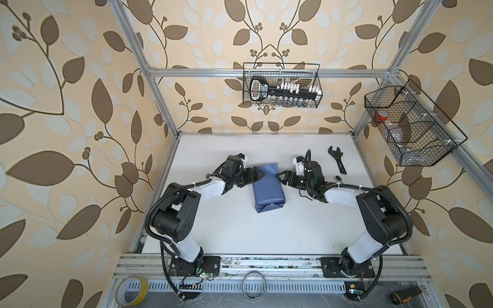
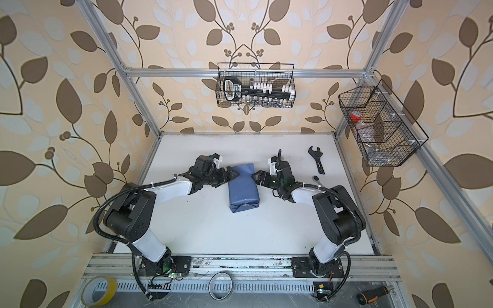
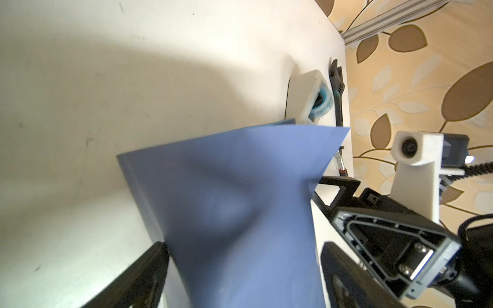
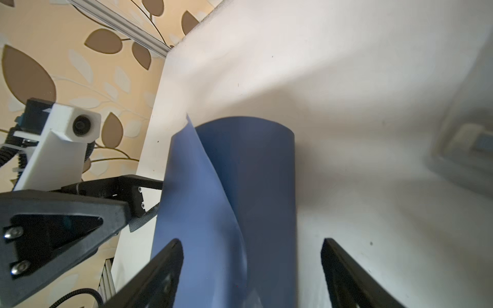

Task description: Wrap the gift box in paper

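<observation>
Blue paper (image 1: 268,190), thin and dark slate in colour, lies wrapped into a long parcel in the middle of my flat white counter (image 1: 240,229). The end nearest my arm bases is folded shut. It has a small shiny bit on it, maybe tape (image 1: 271,205). I cannot see the gift box at all. I think it sits inside the parcel, toward that shut end.

Farther along, my left tool (image 1: 261,174) and my right tool (image 1: 280,178) stand one on each side of the parcel. Both are wide open and hold nothing. Their tips touch the paper's sides there, and the paper has a soft dent.

The far end of the paper is open like a tube, with one loose flap sticking up. Farther back, off to the right, lies a black metal wrench (image 1: 337,160). A small white tape holder (image 3: 312,98) sits near it.

What could go wrong? If I push the sides in too hard, the thin paper could crumple or tear. Nothing pins the parcel down, so an uneven push could slide or turn it on the smooth counter. If I pull back too soon, the flap may spring open.
</observation>
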Controlling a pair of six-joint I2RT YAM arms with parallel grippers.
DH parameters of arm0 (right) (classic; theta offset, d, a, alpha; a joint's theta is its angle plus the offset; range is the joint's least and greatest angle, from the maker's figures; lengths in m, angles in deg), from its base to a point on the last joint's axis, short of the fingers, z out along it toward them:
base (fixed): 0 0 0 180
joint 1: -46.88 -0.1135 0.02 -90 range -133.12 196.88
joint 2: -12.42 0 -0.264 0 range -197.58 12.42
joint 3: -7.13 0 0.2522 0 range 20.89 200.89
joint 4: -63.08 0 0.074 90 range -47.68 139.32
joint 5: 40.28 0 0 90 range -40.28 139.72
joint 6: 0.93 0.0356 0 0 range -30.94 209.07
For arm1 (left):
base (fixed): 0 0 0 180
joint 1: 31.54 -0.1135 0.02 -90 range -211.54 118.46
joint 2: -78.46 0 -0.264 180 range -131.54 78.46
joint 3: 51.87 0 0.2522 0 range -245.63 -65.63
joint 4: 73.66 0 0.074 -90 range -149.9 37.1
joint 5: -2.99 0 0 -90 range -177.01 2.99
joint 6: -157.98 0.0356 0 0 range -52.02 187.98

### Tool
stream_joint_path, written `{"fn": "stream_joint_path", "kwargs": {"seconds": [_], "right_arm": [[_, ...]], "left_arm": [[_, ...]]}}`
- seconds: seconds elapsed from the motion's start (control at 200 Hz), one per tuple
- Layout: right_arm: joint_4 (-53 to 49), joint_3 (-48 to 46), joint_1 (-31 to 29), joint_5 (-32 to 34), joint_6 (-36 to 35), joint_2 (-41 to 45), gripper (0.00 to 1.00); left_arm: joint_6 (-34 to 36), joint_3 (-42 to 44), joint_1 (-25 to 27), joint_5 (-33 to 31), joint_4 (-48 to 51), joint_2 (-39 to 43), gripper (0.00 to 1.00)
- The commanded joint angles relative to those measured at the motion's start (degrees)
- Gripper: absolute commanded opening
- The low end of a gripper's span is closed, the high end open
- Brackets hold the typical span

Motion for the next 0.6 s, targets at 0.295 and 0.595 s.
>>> {"fn": "stream_joint_path", "kwargs": {"seconds": [0.295,0.595], "right_arm": [[5.03,4.65,-2.0,-6.05,5.47,-4.79,0.72],[7.71,7.01,-1.44,-7.99,8.42,-0.91,0.7]], "left_arm": [[-2.98,-3.45,0.02,5.75,-2.07,-3.43,0.86],[-3.56,-11.91,-0.13,8.3,0.93,-2.75,0.85]]}}
